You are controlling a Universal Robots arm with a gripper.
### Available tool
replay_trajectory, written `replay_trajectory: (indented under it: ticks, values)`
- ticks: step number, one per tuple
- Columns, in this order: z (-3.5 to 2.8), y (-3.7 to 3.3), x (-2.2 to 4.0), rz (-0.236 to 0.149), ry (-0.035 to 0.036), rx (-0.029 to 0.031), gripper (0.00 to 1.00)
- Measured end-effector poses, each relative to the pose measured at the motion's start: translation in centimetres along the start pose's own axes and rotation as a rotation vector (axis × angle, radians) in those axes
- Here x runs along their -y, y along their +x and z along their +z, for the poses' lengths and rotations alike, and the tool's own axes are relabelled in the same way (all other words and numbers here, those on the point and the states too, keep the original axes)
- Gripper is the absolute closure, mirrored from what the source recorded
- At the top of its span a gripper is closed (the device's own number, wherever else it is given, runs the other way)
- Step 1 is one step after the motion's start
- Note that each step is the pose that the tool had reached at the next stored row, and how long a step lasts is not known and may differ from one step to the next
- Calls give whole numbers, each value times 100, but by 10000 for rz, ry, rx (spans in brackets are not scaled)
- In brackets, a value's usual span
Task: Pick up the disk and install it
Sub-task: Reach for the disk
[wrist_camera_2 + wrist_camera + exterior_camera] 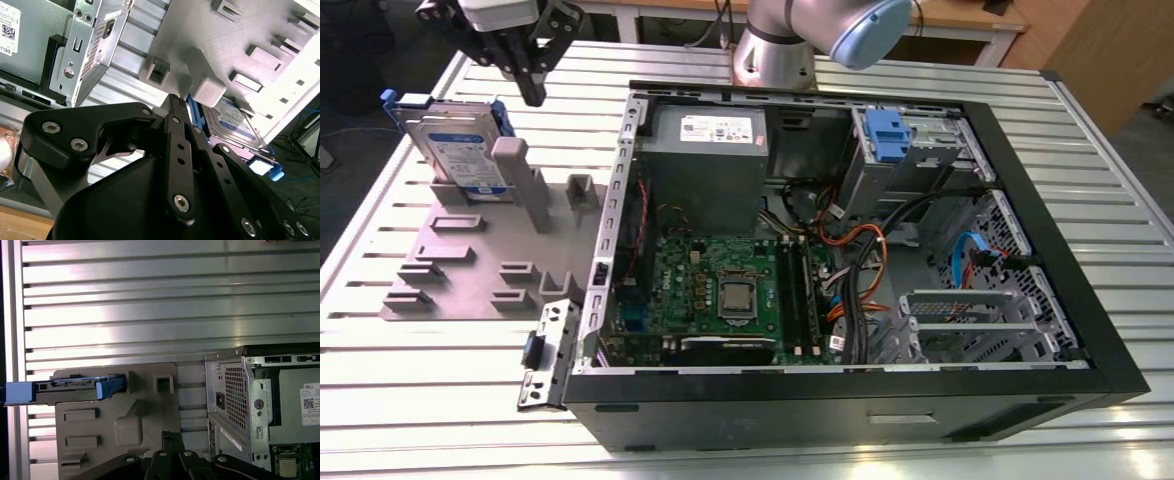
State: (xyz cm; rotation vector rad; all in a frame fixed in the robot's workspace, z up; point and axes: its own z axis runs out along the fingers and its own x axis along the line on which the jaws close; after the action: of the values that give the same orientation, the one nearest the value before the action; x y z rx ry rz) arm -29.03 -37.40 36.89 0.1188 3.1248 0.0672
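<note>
The disk [459, 150] stands on edge in a slot at the far end of a grey holder [480, 270], on the exterior view's left. It is silver with a white-and-blue label and a blue frame. My gripper [531, 96] hangs above and just beside it, toward the computer case, with its black fingers pressed together and nothing between them. In the first wrist view the disk [75, 389] is seen edge-on, apart from my gripper [167, 436]. In the second wrist view my gripper [173, 98] points near a grey post of the holder, with the disk [235, 122] behind it.
An open computer case [1067, 300] lies on the slatted metal table [400, 400], right of the holder. Inside are a grey power supply [707, 135], a motherboard [720, 290], cables and a blue bracket [887, 135] in the drive cage at the far right.
</note>
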Motion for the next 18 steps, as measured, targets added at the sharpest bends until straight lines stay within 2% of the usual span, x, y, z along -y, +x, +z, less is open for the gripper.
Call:
replay_trajectory:
  ticks: [18]
  values:
    - [7, 36, 3, 1, 1, -3, 89]
